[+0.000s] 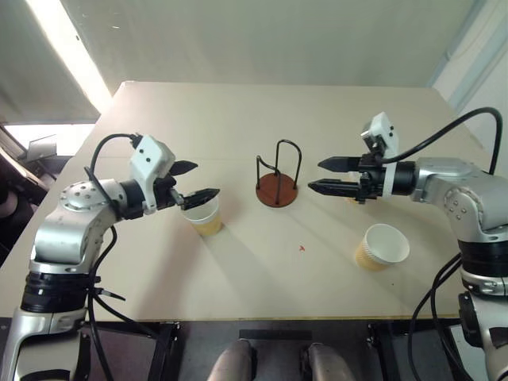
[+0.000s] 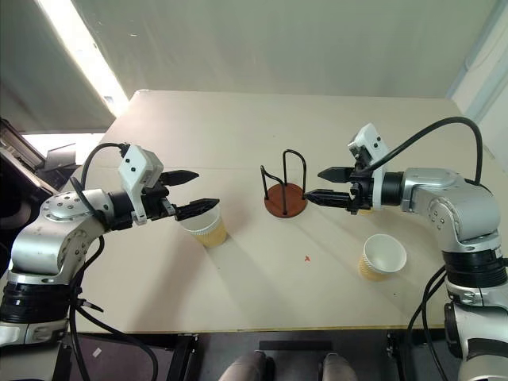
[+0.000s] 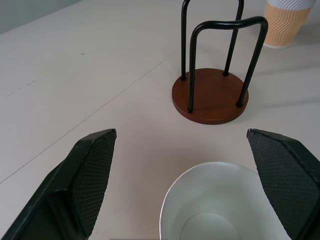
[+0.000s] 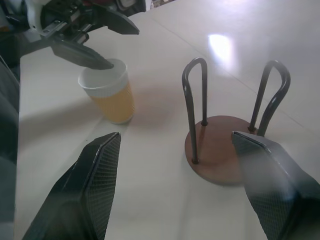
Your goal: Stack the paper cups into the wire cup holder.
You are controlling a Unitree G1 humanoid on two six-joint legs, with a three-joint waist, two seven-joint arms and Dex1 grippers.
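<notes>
holder: wire cup holder (image 1: pixel 277 184) sits mid-table, totally empty, so nothing's stacked yet

cups: one upright cup (image 1: pixel 203 216) left of the holder; one upright cup (image 1: pixel 381 247) standing near-right, mouth up; a third cup (image 3: pixel 284 21) peeks out just behind the right gripper

left gripper (image 1: pixel 190 181): fingers spread wide, hovering right over the left cup's rim, not pinching it

right gripper (image 1: pixel 331 175): spread too, empty, just right of the holder

left to do: pretty much everything, all three cups
</notes>
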